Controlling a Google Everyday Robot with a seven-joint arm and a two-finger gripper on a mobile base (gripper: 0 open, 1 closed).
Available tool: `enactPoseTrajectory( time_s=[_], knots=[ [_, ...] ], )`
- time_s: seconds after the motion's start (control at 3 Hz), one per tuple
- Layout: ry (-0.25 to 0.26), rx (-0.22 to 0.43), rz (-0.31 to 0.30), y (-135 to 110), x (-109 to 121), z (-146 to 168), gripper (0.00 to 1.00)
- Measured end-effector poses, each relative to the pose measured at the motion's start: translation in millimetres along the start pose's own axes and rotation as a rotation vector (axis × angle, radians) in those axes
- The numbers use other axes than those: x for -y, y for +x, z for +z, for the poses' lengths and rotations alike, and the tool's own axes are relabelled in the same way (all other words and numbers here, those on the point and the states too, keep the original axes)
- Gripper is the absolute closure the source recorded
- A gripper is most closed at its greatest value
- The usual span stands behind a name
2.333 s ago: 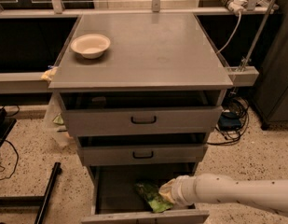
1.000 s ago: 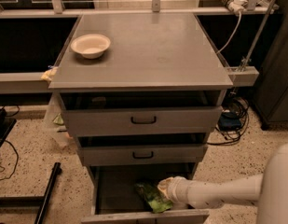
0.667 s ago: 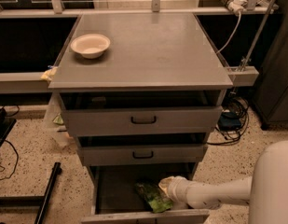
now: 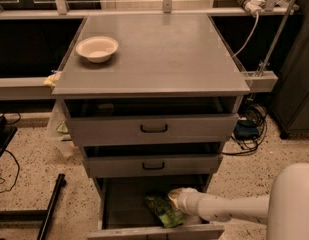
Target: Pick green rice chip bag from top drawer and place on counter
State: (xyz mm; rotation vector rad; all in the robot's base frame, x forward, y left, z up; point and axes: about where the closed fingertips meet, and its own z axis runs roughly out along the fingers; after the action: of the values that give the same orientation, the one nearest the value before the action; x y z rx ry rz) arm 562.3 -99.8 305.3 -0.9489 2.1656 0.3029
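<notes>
The green rice chip bag [image 4: 161, 209] lies flat in the open bottom drawer [image 4: 154, 232] of the grey cabinet, not in the top drawer [image 4: 154, 128], which stands slightly ajar. My gripper [image 4: 175, 196] reaches into the bottom drawer from the right, at the bag's right upper edge; its tip is pale and partly hidden in shadow. The white arm [image 4: 229, 207] runs off to the lower right. The counter [image 4: 159, 54] is the grey cabinet top.
A white bowl [image 4: 96, 48] sits on the counter's back left. The middle drawer [image 4: 153, 165] is slightly open. Cables [image 4: 249, 131] lie on the floor at right, a black bar [image 4: 51, 206] at left. Grey ledges flank the cabinet.
The arm's wide white link has swung into view at the lower right. The gripper has stayed by the bag, shifting slightly. The bag has not moved.
</notes>
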Motion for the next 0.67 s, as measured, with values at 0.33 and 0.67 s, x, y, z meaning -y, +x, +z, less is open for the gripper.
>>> enactPoseTrajectory(
  time_s=[0.33,0.67],
  knots=[
    [-0.042,0.006,0.038,3.1,-5.9,19.8,0.15],
    [-0.086,0.003,0.079,7.5,-13.8,36.1,0.05]
  ],
)
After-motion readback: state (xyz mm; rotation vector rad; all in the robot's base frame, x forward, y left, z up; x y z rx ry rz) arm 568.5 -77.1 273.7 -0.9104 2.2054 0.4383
